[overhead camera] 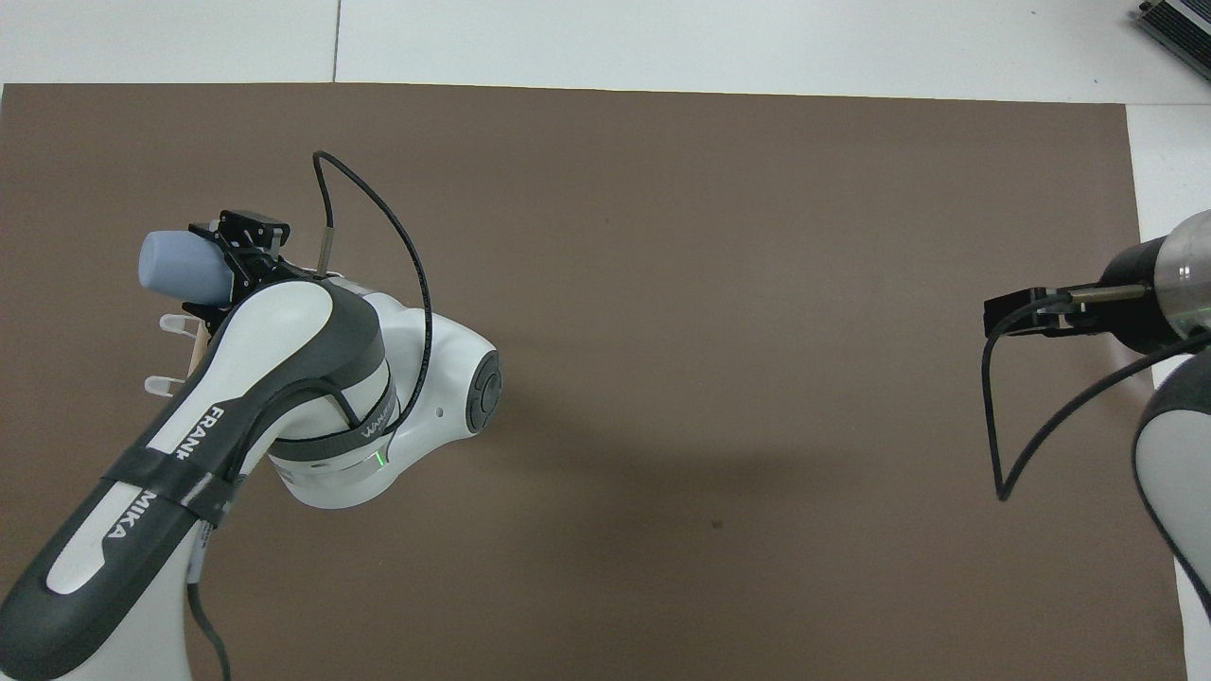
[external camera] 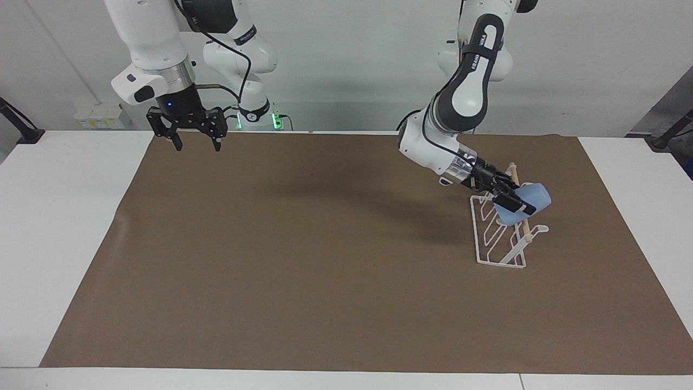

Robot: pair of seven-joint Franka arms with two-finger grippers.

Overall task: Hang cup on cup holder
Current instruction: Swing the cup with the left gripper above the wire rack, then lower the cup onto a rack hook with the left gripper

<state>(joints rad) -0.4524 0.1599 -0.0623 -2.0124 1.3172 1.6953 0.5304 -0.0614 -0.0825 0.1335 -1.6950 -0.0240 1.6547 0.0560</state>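
A brown mat (external camera: 303, 254) covers most of the white bench (external camera: 59, 216), with a plain pale wall at the robots' end.

The cup (external camera: 528, 201) is over the cup holder (external camera: 501, 238), at the left arm's end of the bench. It lies tilted, with its closed base pointing up and away from the arm and its mouth down toward the rack's slanted prongs and the wooden dowel (external camera: 521, 216). In the facing view the cup looks as if it sits on one prong, but whether the prong is really inside the mouth cannot be told, because the gripper covers that place.

The left gripper (external camera: 511, 199) has its jaws pinching the cup at the rim side. So the carrying seems done and the cup is at the rack. What is left, by judgement, is to settle it fully on the prong, let go, and draw the arm back.

The right gripper (external camera: 196, 140) waits in the air over the mat's edge near its own base, with its jaws spread and nothing between them.
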